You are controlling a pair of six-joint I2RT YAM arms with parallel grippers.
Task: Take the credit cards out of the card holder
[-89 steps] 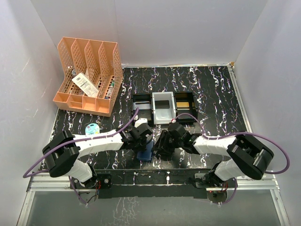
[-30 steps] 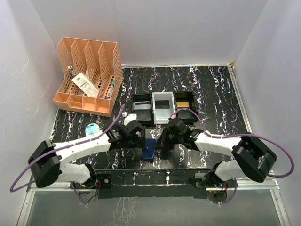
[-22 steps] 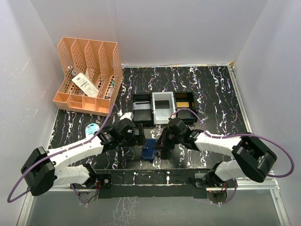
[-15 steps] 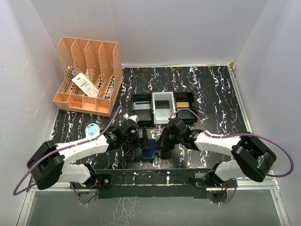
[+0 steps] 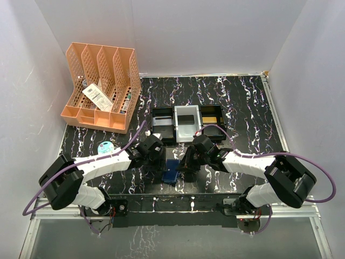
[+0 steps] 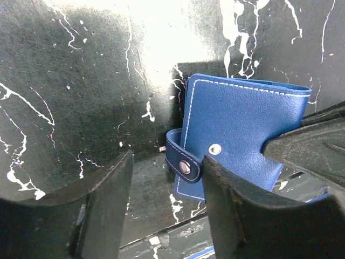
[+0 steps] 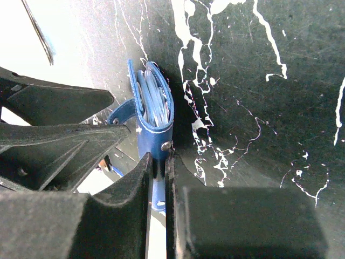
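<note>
Card holder (image 6: 242, 127): navy-blue with white stitching, folded over. It sits near the front edge of the table (image 5: 242, 102), between your two arms and in front of the trays. Snap strap (image 6: 182, 162): undone, curling loose off the holder's side towards your left arm.

Credit cards (image 7: 153, 100): only pale edges show, packed between the holder's covers. You cannot count them from these views.

Right gripper (image 7: 160, 156): your fingers (image 7: 215, 216) are pressed together on the holder's edge, with the blue cover pinched between them.

Left gripper (image 6: 167, 156): your fingers (image 6: 102, 216) stand apart and hold nothing. The loose strap lies in the gap between their tips. You cannot tell whether either tip touches the holder.

Trays (image 5: 177, 125): three side by side, black, grey and black, just behind both grippers.

Orange file rack (image 5: 102, 86): far left corner, with items in its slots.

Pale blue oval case (image 5: 105, 147): beside your left arm, well apart from the holder.
</note>
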